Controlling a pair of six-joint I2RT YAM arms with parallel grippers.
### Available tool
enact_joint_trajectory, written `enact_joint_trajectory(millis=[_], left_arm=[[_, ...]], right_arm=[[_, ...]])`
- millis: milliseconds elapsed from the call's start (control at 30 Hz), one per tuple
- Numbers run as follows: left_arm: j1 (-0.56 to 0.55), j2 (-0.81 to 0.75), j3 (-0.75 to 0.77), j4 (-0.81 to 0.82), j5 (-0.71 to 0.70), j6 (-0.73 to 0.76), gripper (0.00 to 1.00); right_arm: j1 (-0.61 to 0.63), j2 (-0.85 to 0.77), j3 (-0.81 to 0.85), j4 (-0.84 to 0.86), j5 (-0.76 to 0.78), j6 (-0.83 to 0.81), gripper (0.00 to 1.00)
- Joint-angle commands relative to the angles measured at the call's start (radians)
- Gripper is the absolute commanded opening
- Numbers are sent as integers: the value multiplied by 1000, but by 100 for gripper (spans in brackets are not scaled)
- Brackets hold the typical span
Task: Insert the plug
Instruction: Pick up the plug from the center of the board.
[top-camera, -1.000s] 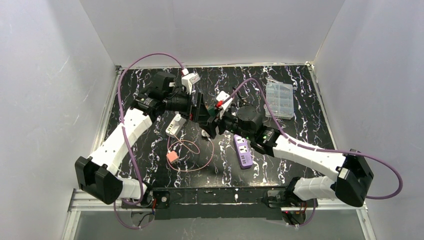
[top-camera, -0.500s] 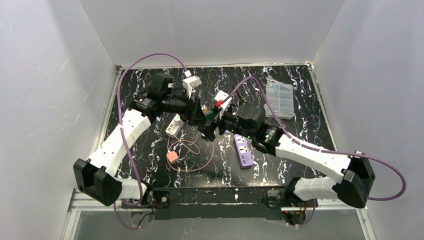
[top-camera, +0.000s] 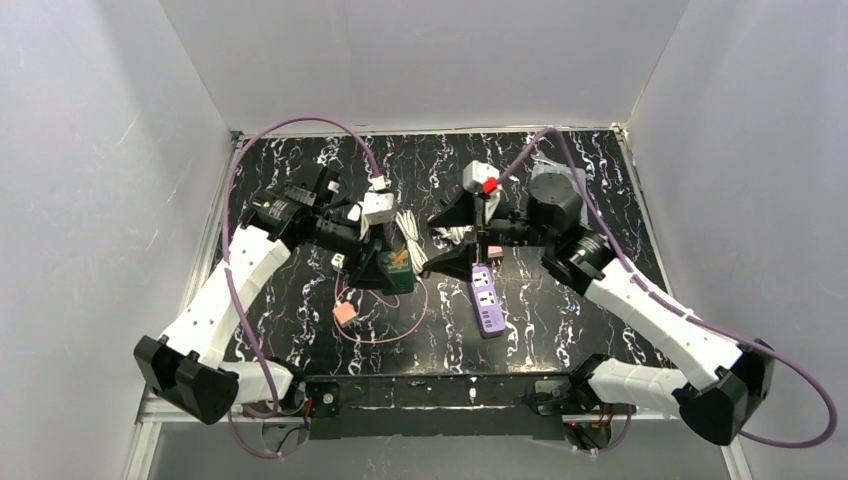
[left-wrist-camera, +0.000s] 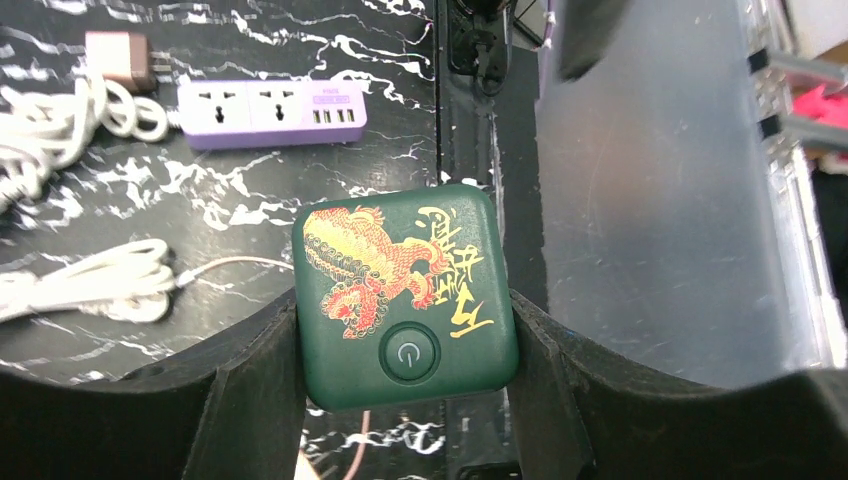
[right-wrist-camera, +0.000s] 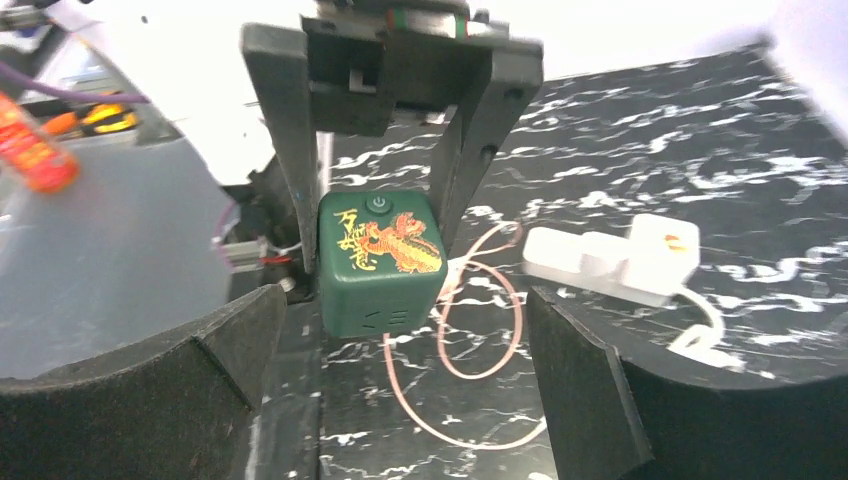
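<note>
Green cube squeezed between left gripper jaws; right gripper spread

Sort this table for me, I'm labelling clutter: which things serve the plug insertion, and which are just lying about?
Part of the job, likely:
- green cube, held in the left gripper
- purple power strip
- pink adapter

Lying about:
- white power strip
- white cable bundle

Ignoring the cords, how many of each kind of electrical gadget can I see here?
Power strips: 2, the purple power strip and the white power strip
Cubes: 1, the green cube, held in the left fingers
Plugs: 1, the pink plug
Total: 4
</note>
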Motion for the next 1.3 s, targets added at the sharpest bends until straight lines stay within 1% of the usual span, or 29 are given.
enact_joint_trajectory(millis=[0,133,200,300,367,433,500,633,800,933,1033,1133,1200,1267], left_arm=[[5,-51,46,-86,71,272,0],[-3,-37,66,-150,33,446,0],[-10,-33,70,-153,0,486,0],[-14,-21,71,-153,-25,507,0],[-16,-14,74,-153,-32,508,0],[-16,-4,81,-153,-32,494,0],[-16,1,86,-153,-26,486,0],[-16,-1,86,-153,-28,481,0],[-16,-5,88,-153,-25,468,0],[-16,-9,86,-153,-25,460,0],[-16,-8,86,-154,-25,460,0],[-16,-4,87,-153,-24,458,0],[-17,-1,88,-153,-20,456,0],[-17,0,89,-153,-21,456,0]], right_arm=[[-1,88,9,99,-210,118,98],[2,140,23,154,-251,147,98],[7,147,26,172,-250,149,98],[21,154,29,177,-235,140,98],[39,160,36,150,-199,106,98],[62,169,54,81,-152,36,98],[86,181,66,27,-101,-23,94],[116,198,88,-32,-21,-96,82],[131,208,110,-49,53,-122,76],[145,218,114,-56,73,-126,76],[159,228,114,-66,76,-135,81],[174,236,118,-81,96,-152,82],[180,244,126,-91,114,-158,80],[181,252,134,-98,131,-160,72]])
